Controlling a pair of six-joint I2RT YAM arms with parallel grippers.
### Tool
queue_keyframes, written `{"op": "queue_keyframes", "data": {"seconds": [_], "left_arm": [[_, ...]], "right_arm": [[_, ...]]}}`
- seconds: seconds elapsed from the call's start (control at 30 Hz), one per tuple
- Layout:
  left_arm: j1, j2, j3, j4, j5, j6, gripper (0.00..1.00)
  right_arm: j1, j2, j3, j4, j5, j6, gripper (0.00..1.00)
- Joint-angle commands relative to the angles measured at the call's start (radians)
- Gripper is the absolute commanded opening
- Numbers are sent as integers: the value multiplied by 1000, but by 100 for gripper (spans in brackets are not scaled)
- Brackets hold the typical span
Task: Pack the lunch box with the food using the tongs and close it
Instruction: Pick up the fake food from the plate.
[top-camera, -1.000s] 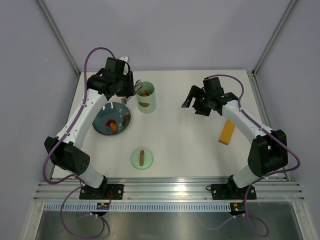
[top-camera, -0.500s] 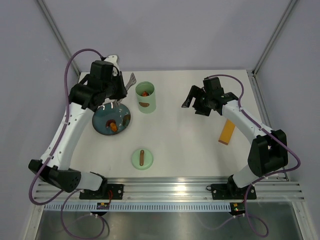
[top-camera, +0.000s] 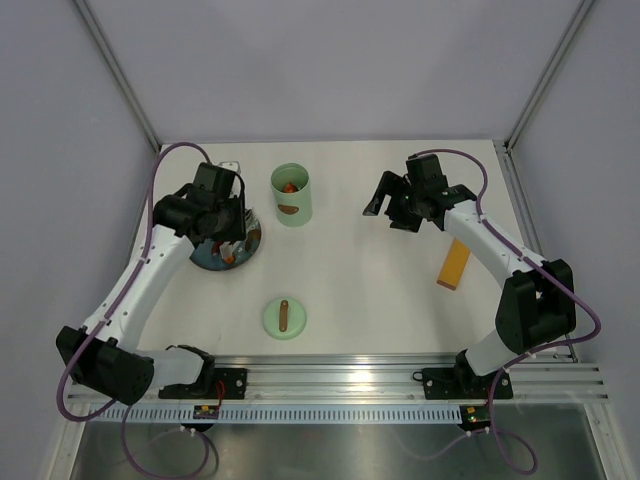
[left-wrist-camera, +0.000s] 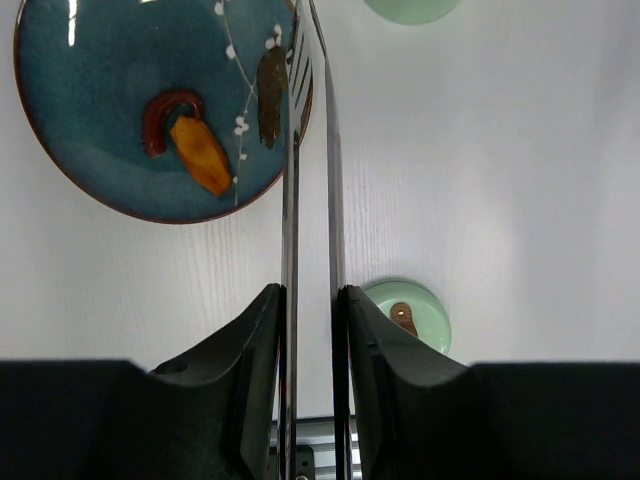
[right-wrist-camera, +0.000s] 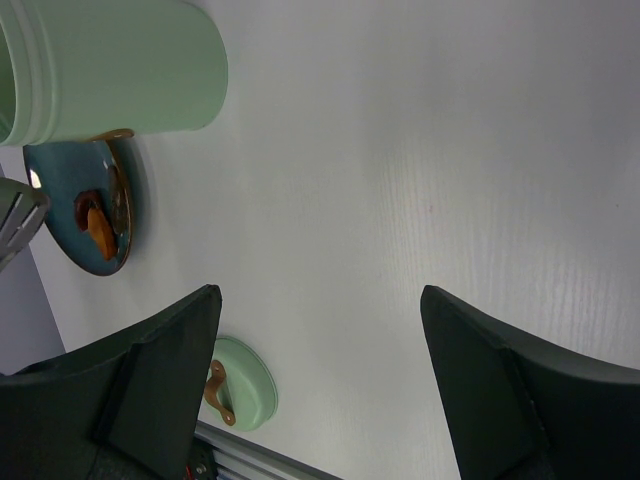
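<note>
Over plate (left-wrist-camera: 90, 100) rim, tongs (left-wrist-camera: 291, 220), lid (left-wrist-camera: 430, 308) near, orange strip (top-camera: 454, 263) apart

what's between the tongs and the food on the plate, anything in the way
Nothing visible. The tongs, in the left gripper, point over the rim of the plate; the orange food lies bare beside their tips. The lunch box stands open, its lid apart.

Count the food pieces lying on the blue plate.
3: a curved red piece, an orange piece against it and a brown-green piece by the tongs, all on the plate. The tongs may hide more.
</note>
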Motion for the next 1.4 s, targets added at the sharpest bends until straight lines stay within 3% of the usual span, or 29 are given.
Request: {"op": "queue_keyframes", "data": {"seconds": [0.0, 0.8, 1.17, 1.37], "left_arm": [[18, -14, -31, 29, 35, -3, 34], [96, -15, -178, 63, 52, 23, 43], [122, 35, -195, 111, 100, 38, 42], [137, 48, -212, 134, 117, 35, 36]], "right_arm": [[9, -18, 18, -5, 1, -15, 89], [11, -12, 6, 6, -2, -9, 89], [9, -11, 8, 3, 0, -7, 89], [9, -8, 8, 3, 1, -9, 89]]}}
